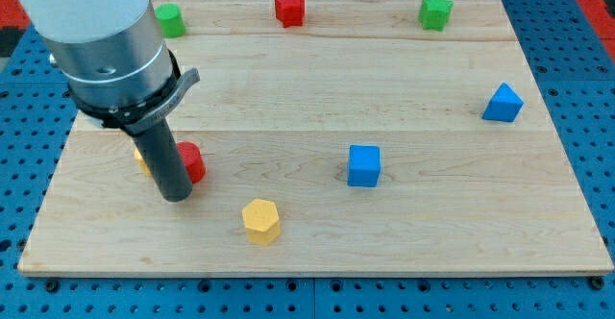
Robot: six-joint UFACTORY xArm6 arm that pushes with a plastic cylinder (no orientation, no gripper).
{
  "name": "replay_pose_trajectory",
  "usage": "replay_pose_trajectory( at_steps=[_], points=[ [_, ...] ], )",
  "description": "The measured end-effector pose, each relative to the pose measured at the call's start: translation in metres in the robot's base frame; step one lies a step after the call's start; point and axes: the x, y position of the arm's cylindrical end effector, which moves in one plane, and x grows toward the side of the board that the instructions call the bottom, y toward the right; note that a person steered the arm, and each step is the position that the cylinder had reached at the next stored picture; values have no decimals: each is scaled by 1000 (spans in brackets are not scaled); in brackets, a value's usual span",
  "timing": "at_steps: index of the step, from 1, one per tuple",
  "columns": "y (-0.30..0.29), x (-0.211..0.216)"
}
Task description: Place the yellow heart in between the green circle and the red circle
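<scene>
Yellow heart (141,158) shows only as a sliver at the view's left of my rod, mostly hidden behind it, so I cannot tell which way it points. My tip (176,196) rests on the wooden board (317,69) at the lower left, with no jaws to open or close. The red circle (191,161) sits just behind the rod on the view's right, touching it or nearly so. The green circle (170,19) lies well apart, near the top left edge. A yellow hexagon (260,221) stands near the tip, toward the view's bottom right. Further out are a blue cube (364,164), another blue block (503,103), a red star (289,8) and a green star (435,12).
</scene>
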Motion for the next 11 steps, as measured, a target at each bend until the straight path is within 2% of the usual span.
replay_pose_trajectory(
  at_steps=[1,2,6,7,8,9,11],
  points=[
    [-38,30],
    [-38,26],
    [-41,-111],
    [-85,-74],
    [-88,-75],
    [-78,-97],
    [-37,-100]
  ],
)
